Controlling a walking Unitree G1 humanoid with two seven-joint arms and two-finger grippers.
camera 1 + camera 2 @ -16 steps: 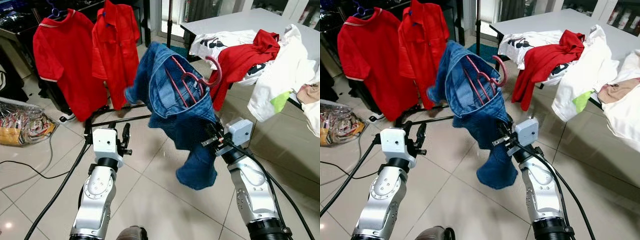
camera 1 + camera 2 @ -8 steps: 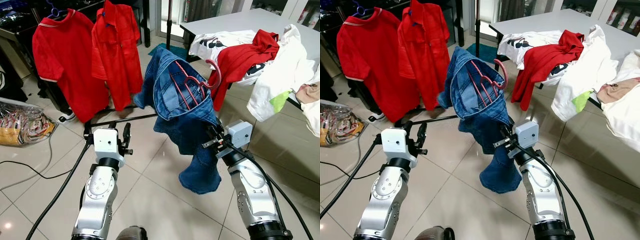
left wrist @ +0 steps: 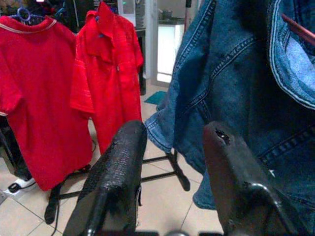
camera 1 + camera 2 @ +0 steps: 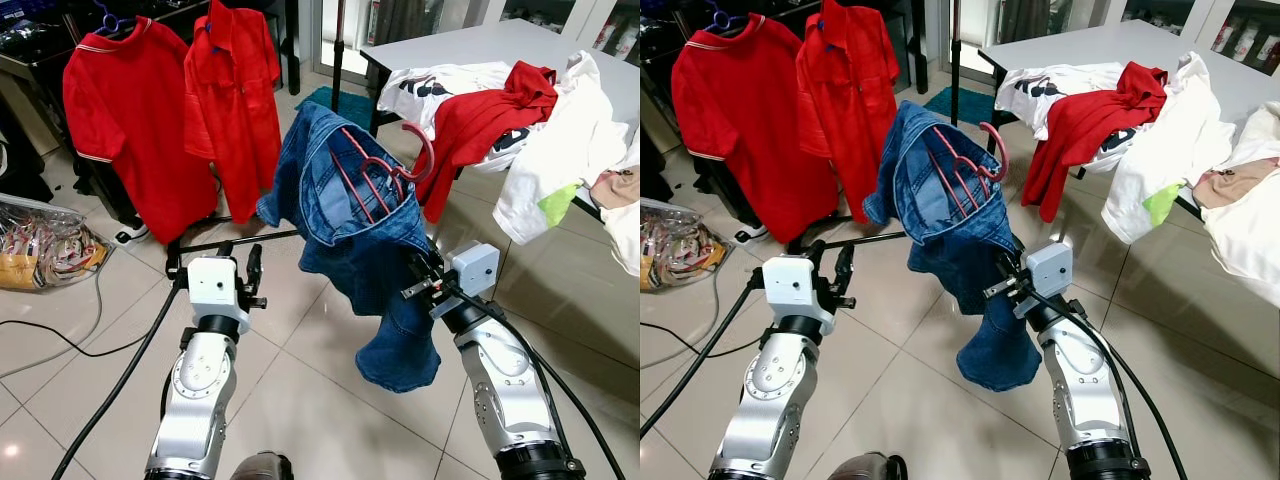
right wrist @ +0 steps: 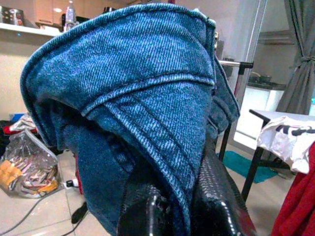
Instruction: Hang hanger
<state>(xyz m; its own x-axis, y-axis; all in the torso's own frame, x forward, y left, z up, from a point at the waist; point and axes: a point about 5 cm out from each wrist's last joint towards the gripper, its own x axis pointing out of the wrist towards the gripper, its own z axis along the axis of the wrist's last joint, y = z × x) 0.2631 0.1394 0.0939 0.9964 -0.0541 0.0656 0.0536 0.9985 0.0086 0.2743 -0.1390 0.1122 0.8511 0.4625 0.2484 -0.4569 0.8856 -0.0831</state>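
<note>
Denim jacket [image 4: 350, 210] on a red hanger [image 4: 385, 165] — right hand [image 5: 177, 196] clamped on it; left hand [image 3: 172, 172] apart, empty.

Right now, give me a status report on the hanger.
Right gripper clamped on denim jacket, red hanger inside. Left gripper open, empty. Hung red shirts ahead; hanger not hung.

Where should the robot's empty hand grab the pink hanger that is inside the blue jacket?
Probably the curved hook of the pink hanger, coming from above. It is the one part sticking clear of the jacket; the bars sit inside the jacket's opening. The left gripper is open and free, while the right gripper is shut on the denim.
</note>
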